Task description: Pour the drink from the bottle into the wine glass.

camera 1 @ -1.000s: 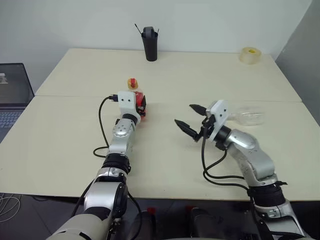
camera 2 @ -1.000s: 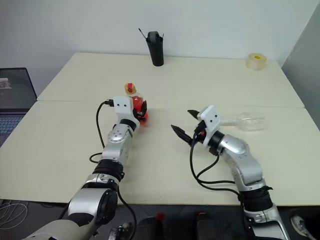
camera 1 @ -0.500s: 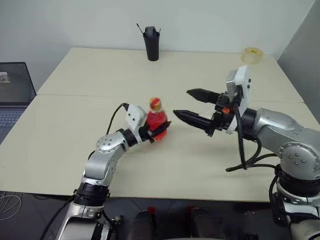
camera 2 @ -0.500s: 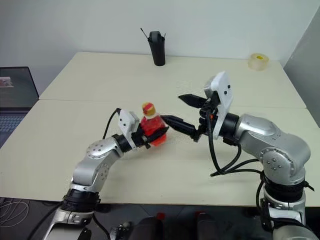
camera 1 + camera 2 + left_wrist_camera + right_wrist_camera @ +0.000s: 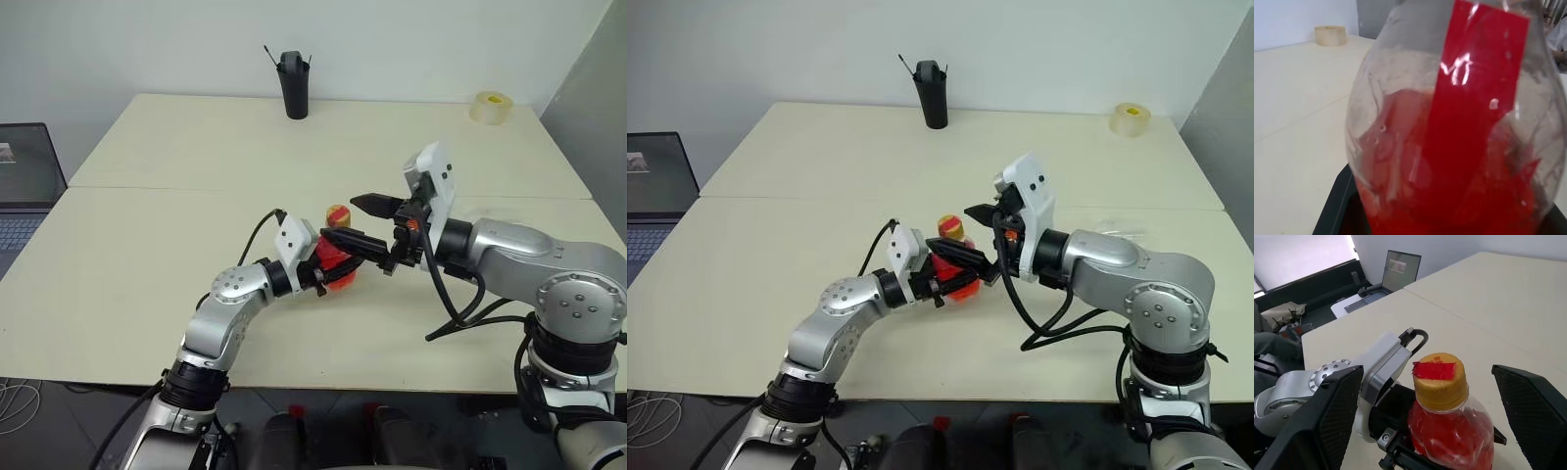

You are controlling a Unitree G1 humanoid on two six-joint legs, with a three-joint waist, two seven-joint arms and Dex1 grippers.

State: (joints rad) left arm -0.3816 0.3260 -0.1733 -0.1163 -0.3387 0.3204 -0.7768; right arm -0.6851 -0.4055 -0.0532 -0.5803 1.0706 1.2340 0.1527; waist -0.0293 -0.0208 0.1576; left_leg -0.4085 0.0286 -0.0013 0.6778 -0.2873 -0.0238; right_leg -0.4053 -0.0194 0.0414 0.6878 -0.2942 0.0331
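Note:
My left gripper (image 5: 326, 272) is shut on the rounded body of the bottle (image 5: 338, 266) and holds it upright just above the table's near half. The red drink (image 5: 1449, 161) shows through its clear wall. The yellow cap (image 5: 1439, 378) carries a strip of red tape. My right gripper (image 5: 359, 223) is open and level, one finger on each side of the cap, without touching it. A faint clear bit of the wine glass (image 5: 1114, 227) shows on the table just past my right forearm; the rest is hidden.
A tall black cup (image 5: 294, 86) stands at the back of the table (image 5: 147, 245), and a roll of tape (image 5: 491, 106) lies at the back right corner. A laptop (image 5: 24, 186) sits on a lower surface to the left.
My left gripper has drawn the bottle back towards me and to the right. My right gripper has risen, rolled and come in around the cap, staying open.

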